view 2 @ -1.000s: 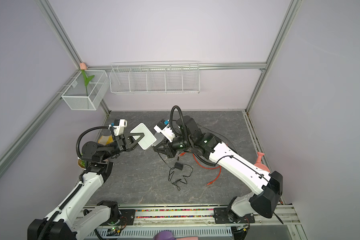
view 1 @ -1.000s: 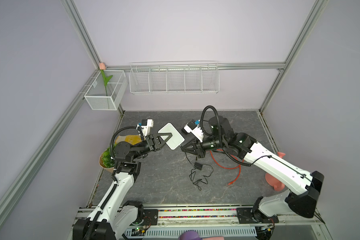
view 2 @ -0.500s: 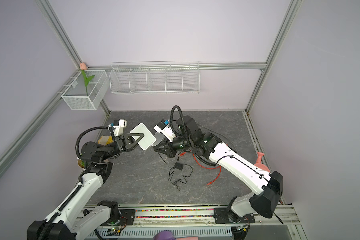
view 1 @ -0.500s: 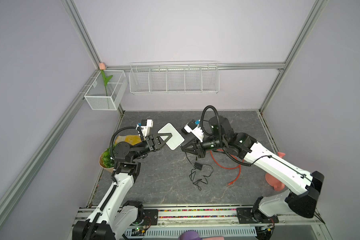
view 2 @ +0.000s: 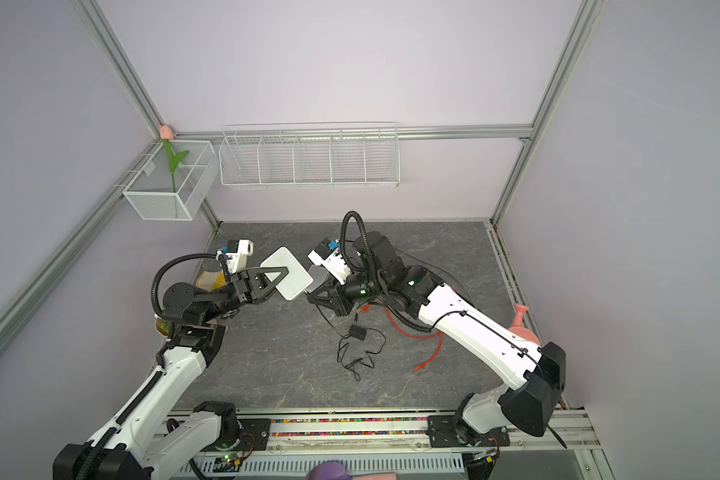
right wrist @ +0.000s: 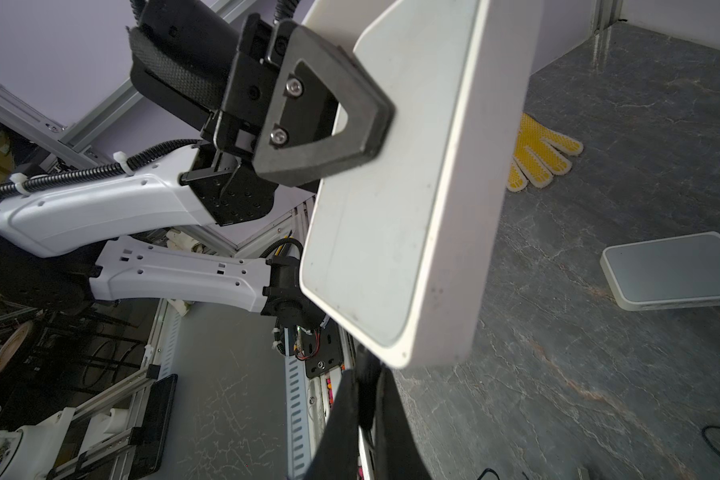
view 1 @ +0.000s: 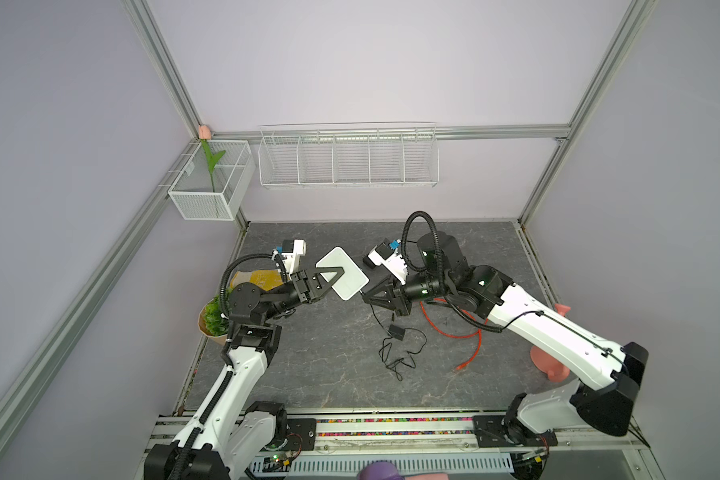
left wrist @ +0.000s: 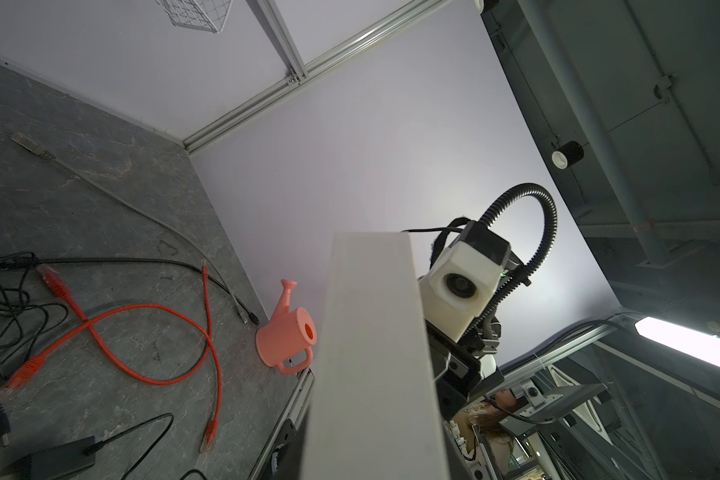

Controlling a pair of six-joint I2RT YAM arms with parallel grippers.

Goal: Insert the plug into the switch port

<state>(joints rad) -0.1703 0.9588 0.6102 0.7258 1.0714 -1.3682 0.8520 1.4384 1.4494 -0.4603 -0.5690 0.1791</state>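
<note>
Left gripper (view 1: 341, 272) clamps the white switch (view 1: 352, 286) aloft, arm reaching inward; right gripper (view 1: 366, 296), pinching the black plug (right wrist: 364, 374), faces it; both unmoved since a second ago

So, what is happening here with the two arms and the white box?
The left gripper holds a white switch lifted off the table and tilted toward the other arm. The right gripper is shut on the plug of a black cable and has it close by the switch's lower edge. Whether the plug sits in a port cannot be seen. The cable's adapter lies on the table below.
</note>
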